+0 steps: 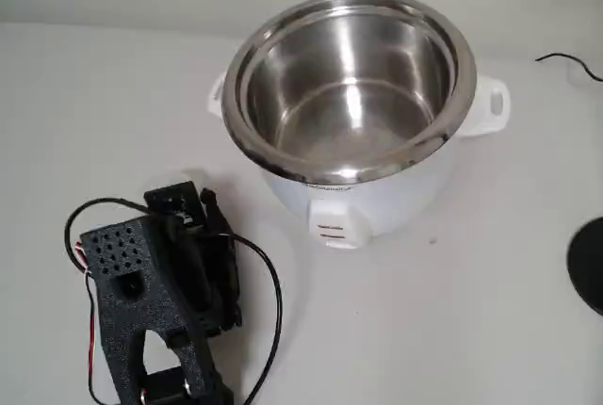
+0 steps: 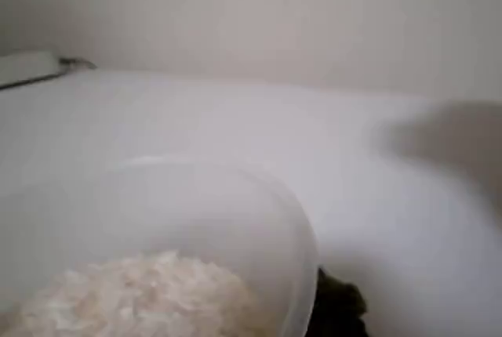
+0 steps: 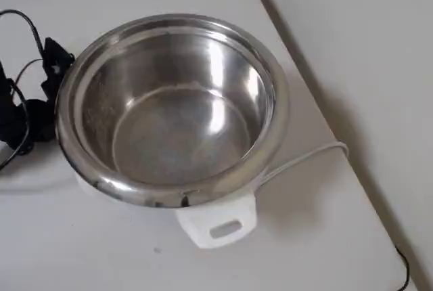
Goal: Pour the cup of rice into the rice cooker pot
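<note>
The rice cooker pot point(image 1: 349, 85) is a shiny steel bowl in a white body, and it holds nothing in the fixed view or in the overhead view point(image 3: 172, 108). In the wrist view the translucent cup point(image 2: 235, 219) fills the lower left, very close, with a mound of white rice point(image 2: 141, 294) inside. A dark fingertip point(image 2: 339, 309) shows right beside the cup's wall. In the fixed view my black gripper point(image 1: 193, 205) sits at the left edge, level with the cooker's upper half, and it hides the cup. How the jaws stand is hidden.
A white power cord point(image 3: 304, 159) runs from the cooker toward the table's right edge. A black round object point(image 1: 589, 264) lies at the right edge of the fixed view. The cooker's front switch point(image 1: 332, 226) faces the camera. Thin black cables point(image 1: 268, 283) loop beside the arm.
</note>
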Tool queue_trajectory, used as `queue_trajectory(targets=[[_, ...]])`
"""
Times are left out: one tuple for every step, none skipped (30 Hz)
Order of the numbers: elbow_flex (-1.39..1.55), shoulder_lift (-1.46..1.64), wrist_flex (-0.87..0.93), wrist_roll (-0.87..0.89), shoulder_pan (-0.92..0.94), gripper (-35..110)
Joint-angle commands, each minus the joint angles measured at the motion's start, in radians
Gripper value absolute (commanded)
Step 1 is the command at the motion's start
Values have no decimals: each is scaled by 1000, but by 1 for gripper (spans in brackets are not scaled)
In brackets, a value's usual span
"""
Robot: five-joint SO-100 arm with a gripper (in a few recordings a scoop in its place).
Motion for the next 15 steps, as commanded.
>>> queue_trajectory(targets=[[-67,-5,-23,-14,-28,59],[-81,-9,-18,-18,-28,59],[-94,-14,-15,-20,-28,59],[-104,-17,-9,-21,-28,59],[-112,-21,-6,-23,-28,59],[-118,-26,-6,-25,-28,58],[-120,-29,-6,-26,-28,57],[-123,-35,-5,-29,-28,56],[-126,-41,-5,-34,-28,54],[-129,-51,-5,-38,-28,51],[-132,-60,-5,-41,-28,48],[-137,-69,-6,-43,-26,44],[-141,-78,-9,-43,-25,40],[-146,-84,-11,-43,-25,34],[-150,-89,-11,-37,-23,29]])
